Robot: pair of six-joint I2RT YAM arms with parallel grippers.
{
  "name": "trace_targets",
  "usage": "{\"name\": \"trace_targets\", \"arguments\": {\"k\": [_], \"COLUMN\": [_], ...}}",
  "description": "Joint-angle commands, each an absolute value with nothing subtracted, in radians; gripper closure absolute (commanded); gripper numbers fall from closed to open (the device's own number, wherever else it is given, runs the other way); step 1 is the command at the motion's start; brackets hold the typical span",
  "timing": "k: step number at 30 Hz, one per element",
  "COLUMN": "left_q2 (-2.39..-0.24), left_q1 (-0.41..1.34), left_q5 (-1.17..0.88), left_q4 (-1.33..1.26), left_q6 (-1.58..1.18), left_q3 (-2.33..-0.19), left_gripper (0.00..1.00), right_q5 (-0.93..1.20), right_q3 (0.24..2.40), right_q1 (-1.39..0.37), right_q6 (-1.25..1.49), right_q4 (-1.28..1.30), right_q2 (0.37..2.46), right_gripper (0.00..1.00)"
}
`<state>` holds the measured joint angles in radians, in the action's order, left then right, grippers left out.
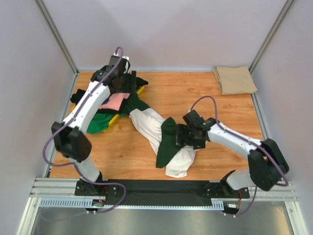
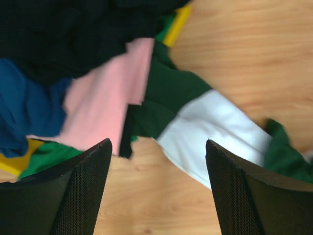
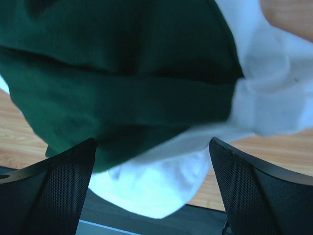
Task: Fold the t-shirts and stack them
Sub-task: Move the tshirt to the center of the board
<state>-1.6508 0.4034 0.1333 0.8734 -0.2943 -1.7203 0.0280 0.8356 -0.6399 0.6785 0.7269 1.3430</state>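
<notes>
Pale grey walls (image 1: 161, 29) close in a wooden desk (image 1: 215, 105) seen from above. At its far right corner a tan shirt (image 1: 235, 79) lies folded flat, well apart from everything else. On the far left a yellow tray (image 1: 117, 119) holds a loose heap of shirts, a pink shirt (image 1: 115, 102) on top of it. The left hand (image 1: 120, 81) hangs over the far side of that heap. A cream shirt (image 1: 149, 125) with dark green sleeves trails from the tray toward the near edge, crumpled, and the right hand (image 1: 183, 137) sits over its near sleeve.

From the left wrist, both fingers (image 2: 83, 191) stand wide apart with nothing between them. Beyond lie a black shirt (image 2: 73, 34), a blue shirt (image 2: 24, 107), the pink one and a green shirt (image 2: 46, 156), with the cream shirt's sleeve and body running right across bare wood.

From the right wrist, the fingers (image 3: 58, 191) stand wide too, gripping nothing; the green sleeve (image 3: 122, 73) fills the view close beyond them, cream cloth at the right and below.
</notes>
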Motion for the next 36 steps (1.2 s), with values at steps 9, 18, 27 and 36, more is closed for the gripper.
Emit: {"name": "trace_targets", "arguments": {"k": [9,18,27,36], "left_q2": [-2.319,-2.405,-2.306,-2.129], "left_q1": [0.189,-0.128,-0.189,-0.085], "left_q5": [0.233,0.124,0.064,0.093], "left_q4": [1.112,1.106,1.085,1.023], "left_q6": [-0.236,-0.325,-0.348,-0.315], "left_q3": [-2.273,-2.313,-2.290,-2.148], "left_gripper": [0.17,0.20,0.21,0.23], "right_q5": [0.071,-0.342,-0.413,-0.128], "right_q3": [0.897,1.242,1.338,1.244], "right_q1": [-0.663,-0.506,-0.402,-0.376], "right_q6": [0.615,0.592,0.532,0.505], "right_q4": [0.613,1.158,1.252,1.148], "right_q2": [1.554,0.901,0.888,0.919], "right_gripper": [1.00,1.00,1.00,1.00]}}
